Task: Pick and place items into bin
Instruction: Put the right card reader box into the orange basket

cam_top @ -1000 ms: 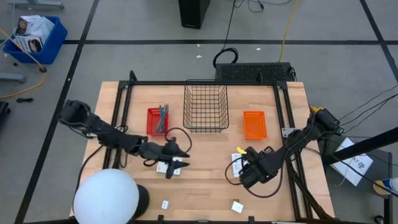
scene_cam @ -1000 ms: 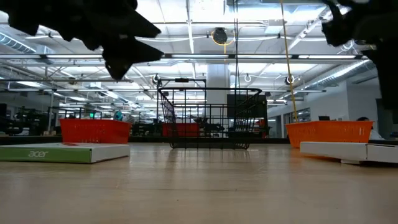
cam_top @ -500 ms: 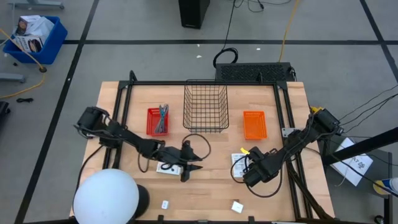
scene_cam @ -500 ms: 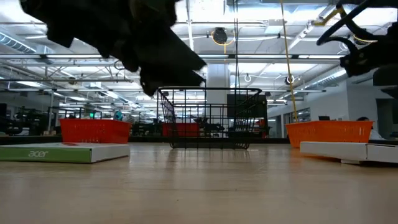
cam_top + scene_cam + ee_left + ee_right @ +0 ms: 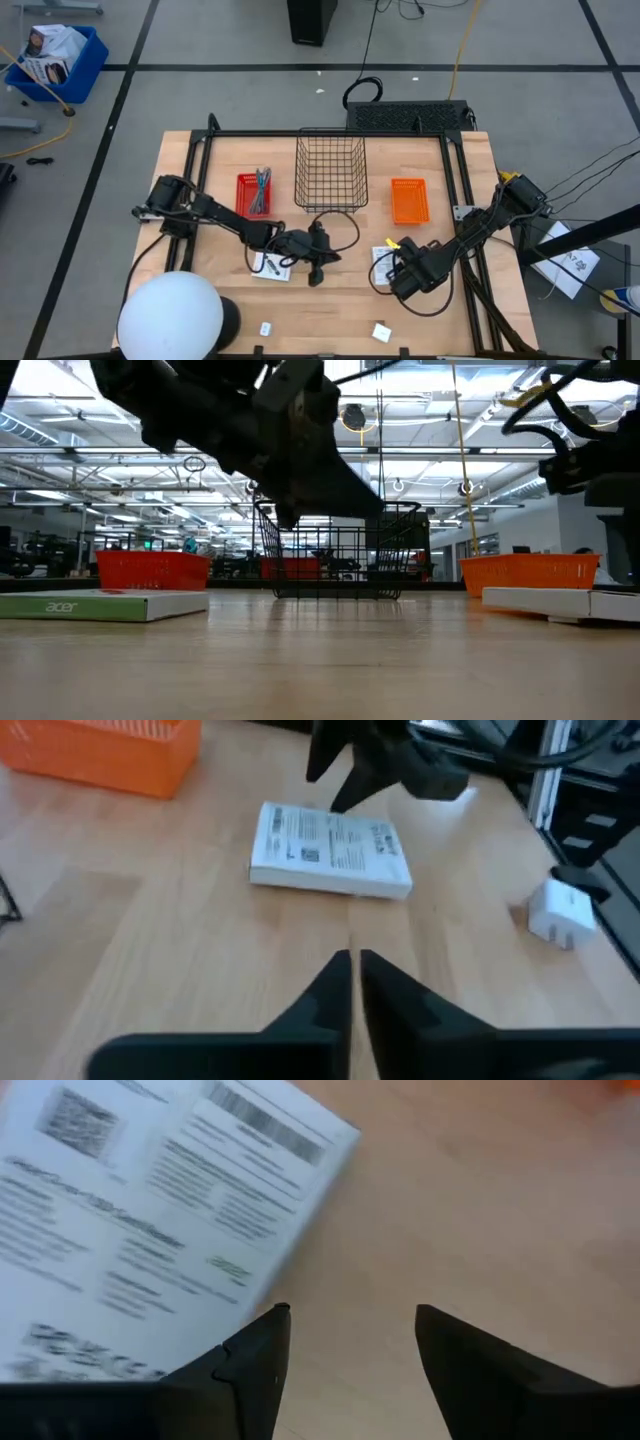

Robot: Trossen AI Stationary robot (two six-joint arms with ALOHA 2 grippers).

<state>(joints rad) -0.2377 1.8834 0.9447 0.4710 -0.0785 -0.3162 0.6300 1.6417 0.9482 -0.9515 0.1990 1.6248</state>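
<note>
The left tool [image 5: 318, 268] is hanging with its fingers pressed together and nothing between them, over bare wood near the middle of the surface [image 5: 340, 300], while the right tool [image 5: 397, 262] is hovering with fingers spread beside a flat white box [image 5: 381, 262].

In the high view, the left arm is reaching across from the surface's left side, its tool sitting just past a second white box [image 5: 270, 267] lying beside it. The right wrist view is showing the right tool's two fingers [image 5: 250, 1365] apart and empty, right at the printed box's edge. Two small white blocks [image 5: 266, 328] are lying well apart from both tools near the front edge. A wire basket [image 5: 331, 175] is standing at the back, between a red tray [image 5: 251, 195] and an orange tray [image 5: 409, 201].
</note>
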